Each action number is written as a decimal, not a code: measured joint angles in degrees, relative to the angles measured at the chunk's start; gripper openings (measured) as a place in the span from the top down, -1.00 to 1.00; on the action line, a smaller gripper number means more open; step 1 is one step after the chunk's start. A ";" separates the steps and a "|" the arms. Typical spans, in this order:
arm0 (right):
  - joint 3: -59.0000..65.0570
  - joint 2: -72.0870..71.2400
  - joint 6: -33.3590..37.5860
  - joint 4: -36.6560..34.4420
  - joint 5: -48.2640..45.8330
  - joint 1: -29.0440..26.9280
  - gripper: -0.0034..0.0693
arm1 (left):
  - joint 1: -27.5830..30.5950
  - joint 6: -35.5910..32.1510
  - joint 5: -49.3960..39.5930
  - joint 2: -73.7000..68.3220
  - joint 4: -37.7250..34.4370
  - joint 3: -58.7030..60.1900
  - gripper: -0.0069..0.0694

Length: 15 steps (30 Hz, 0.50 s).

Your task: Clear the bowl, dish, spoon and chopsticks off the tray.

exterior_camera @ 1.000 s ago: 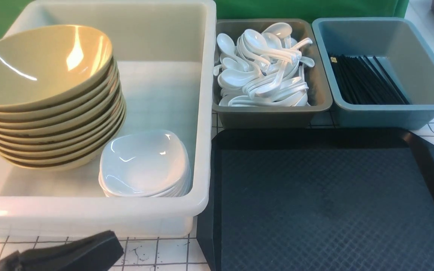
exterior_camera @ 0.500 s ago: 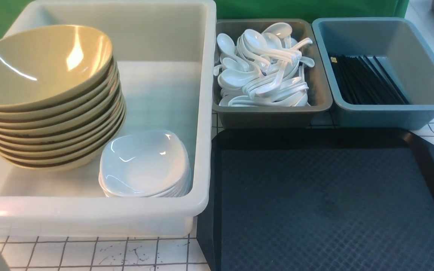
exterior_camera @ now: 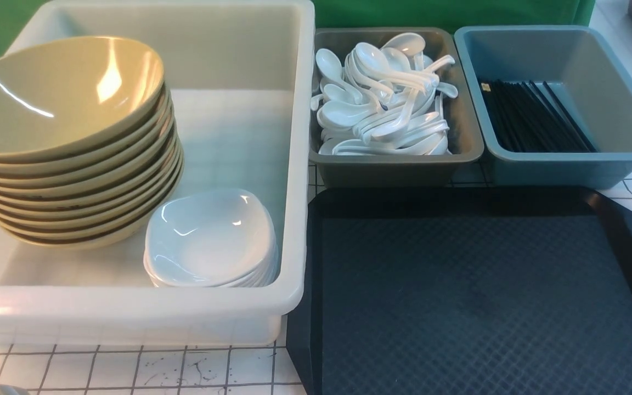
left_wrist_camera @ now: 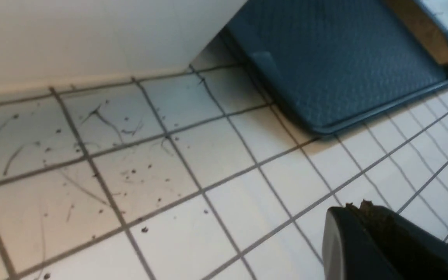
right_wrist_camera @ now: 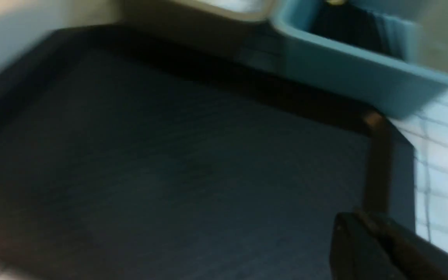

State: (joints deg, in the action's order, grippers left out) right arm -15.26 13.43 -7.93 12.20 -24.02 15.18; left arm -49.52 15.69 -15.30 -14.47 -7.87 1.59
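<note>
Nowhere legible writing: tray (exterior_camera: 486,296) bare, bowl (exterior_camera: 58,93) stacked in tub (exterior_camera: 288,164).

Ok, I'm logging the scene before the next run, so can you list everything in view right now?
tray: one, black, on the table at front right, nothing on it
white tub: one, at left beside the tray
bowls: a stack, olive-tan, inside the white tub at left
dishes: a small stack, white, inside the white tub at its near right corner
grey bin: one, behind the tray
spoons: a heap, white, in the grey bin
blue bin: one, right of the grey bin
chopsticks: a bundle, black, in the blue bin
table: white with a dark grid
left pincer: dark, over the table, shut
right pincer: dark, over the tray, blurred
</note>
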 joint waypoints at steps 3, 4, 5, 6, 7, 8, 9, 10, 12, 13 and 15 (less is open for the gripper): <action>11.30 -6.88 -1.13 0.00 5.50 -5.17 0.84 | 0.00 0.00 -0.17 0.00 0.00 0.00 0.82; 13.31 -8.76 -1.18 0.00 6.27 -6.25 0.84 | 0.00 0.00 -0.17 0.00 0.00 0.00 0.82; 15.16 -10.11 -1.18 0.00 6.89 -7.08 0.84 | 0.00 -0.05 -0.17 0.00 0.00 0.00 0.82; 15.60 -11.70 -1.32 0.07 8.32 -7.53 0.84 | 0.00 -0.10 -0.17 0.00 0.00 0.00 0.82; 15.90 -12.80 -1.32 0.08 9.32 -7.88 0.84 | 0.00 -0.24 -0.25 0.00 0.00 0.00 0.82; 15.89 -13.47 -1.32 -0.17 9.41 -8.23 0.84 | 0.00 -0.35 -0.25 0.00 0.00 0.00 0.82; 15.89 -13.78 -1.32 -0.33 8.97 -8.34 0.84 | 0.00 -0.48 -0.20 0.01 0.00 0.00 0.82; 15.89 -13.99 -0.96 -0.38 8.80 -8.34 0.84 | 0.00 -0.49 -0.26 0.06 0.00 0.00 0.82; 15.89 -13.99 0.87 -0.38 8.66 -8.37 0.84 | 0.00 -0.49 -0.27 0.06 0.00 0.07 0.82; 15.89 -13.99 1.87 -0.38 8.59 -8.37 0.84 | 0.00 -0.49 -0.27 0.06 0.00 0.07 0.82; 15.89 -13.99 2.59 -0.40 8.56 -8.37 0.84 | 0.00 -0.49 -0.27 0.06 0.00 0.07 0.82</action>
State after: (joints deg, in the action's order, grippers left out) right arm 0.63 -0.55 -5.33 11.80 -15.46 6.82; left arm -49.52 15.20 -15.57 -14.41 -7.87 1.65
